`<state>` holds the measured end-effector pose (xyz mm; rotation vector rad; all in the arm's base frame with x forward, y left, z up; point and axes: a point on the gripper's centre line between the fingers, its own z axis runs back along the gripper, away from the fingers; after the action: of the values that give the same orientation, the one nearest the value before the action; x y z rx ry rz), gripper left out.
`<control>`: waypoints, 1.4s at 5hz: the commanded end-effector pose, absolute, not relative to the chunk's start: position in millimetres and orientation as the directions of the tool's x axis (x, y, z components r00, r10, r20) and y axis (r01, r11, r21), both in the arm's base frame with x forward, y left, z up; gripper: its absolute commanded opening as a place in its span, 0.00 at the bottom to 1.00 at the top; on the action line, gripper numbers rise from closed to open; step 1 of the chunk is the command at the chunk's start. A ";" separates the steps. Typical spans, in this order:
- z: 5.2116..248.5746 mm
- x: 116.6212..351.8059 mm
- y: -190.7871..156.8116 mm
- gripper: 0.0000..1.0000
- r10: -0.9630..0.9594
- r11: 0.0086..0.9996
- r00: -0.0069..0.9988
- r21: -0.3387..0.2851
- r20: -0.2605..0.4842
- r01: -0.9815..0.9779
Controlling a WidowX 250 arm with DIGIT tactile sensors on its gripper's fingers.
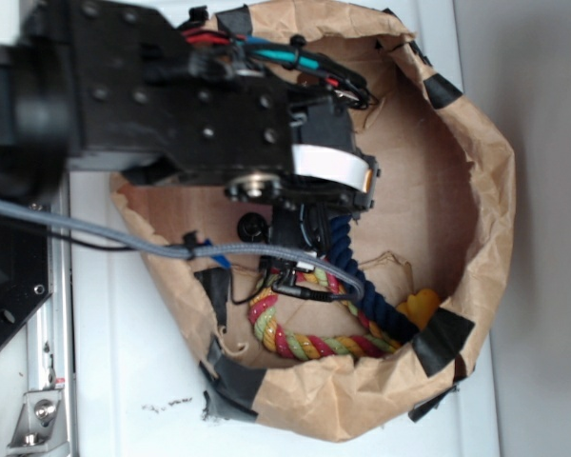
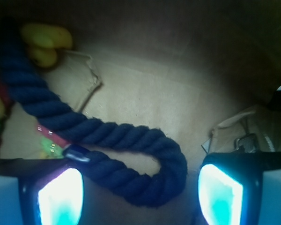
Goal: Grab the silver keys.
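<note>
While the pincer (image 2: 140, 187) hangs wide open, empty, over the navy rope (image 2: 107, 136), the silver keys (image 2: 247, 140) peek at 2 o'clock.

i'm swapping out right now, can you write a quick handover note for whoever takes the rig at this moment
Gripper: open, nothing between its fingers, down inside the paper-lined bin.
Directly under it: a loop of the navy blue rope, not the target.
Silver keys: not clearly in view. A small metal piece shows at the right of the wrist view beside a paper flap; it may be part of them, but I cannot tell.
Also in the bin: the multicoloured rope ring and a yellow object.
Done: the arm has reached into the bin.
Left: find the keys, move clear of the rope, close on them, lift.
</note>
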<state>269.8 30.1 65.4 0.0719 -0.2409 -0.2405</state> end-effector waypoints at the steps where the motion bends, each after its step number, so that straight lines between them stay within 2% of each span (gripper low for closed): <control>1: 84.6 285.8 55.5 1.00 -0.211 0.975 0.927 0.138 0.309 0.175; 3: 91.8 279.3 72.6 1.00 -0.217 0.968 0.925 0.192 0.312 0.163; 5: 123.2 257.7 70.7 1.00 -0.247 0.969 0.918 0.076 0.310 0.235; 7: 148.3 254.5 67.6 1.00 -0.246 0.968 0.907 0.034 0.341 0.249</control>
<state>247.9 60.0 125.0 -0.0454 -0.2803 -0.2662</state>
